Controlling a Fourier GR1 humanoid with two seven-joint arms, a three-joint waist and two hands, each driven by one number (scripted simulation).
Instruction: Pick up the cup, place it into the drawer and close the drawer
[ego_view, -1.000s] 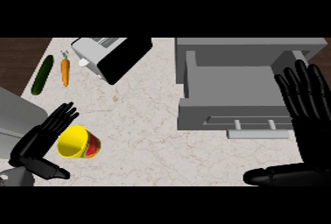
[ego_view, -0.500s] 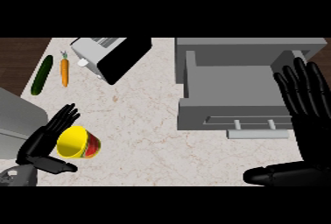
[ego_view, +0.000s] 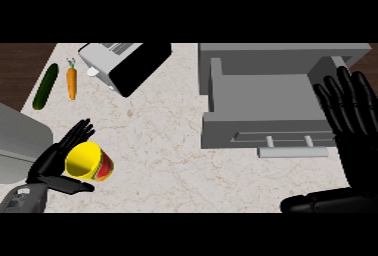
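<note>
- Counter (ego_view: 162, 150): pale speckled stone, seen from steeply above. Dark wood shows along its left edge.
- Cup (ego_view: 88, 161): yellow with a red side, near the lower left of the counter. Its yellow mouth faces up toward me, so I take it to be tilted; whether the base touches the counter I cannot tell.
- My left hand (ego_view: 52, 162): at the cup's left. The fingers (ego_view: 77, 135) run fairly straight up along the cup's upper left rim; the thumb (ego_view: 72, 186) hooks under its lower edge. The cup sits in the gap between thumb and fingers, cradled from two sides. The right side of the cup is bare of any finger.
- Left forearm: grey, showing only at the lower left corner.
- My right hand (ego_view: 353, 115): at the right edge, flat and open, fingers straight, spread a little and pointing up. It lies over the right wall of the drawer (ego_view: 266, 107). It holds nothing.
- Drawer: grey, pulled out and open, in the upper right, with a pale bar handle (ego_view: 291, 151) on its front. Well apart from the cup, across a bare stretch of counter.
- Toaster (ego_view: 124, 64): silver and black, upper middle, set at an angle.
- Carrot (ego_view: 71, 82) and cucumber (ego_view: 46, 92): side by side near the upper left edge, not touching, well above the cup.
- Grey curved thing (ego_view: 18, 145) at the far left edge, just beside my left hand; I cannot tell what it is.
</note>
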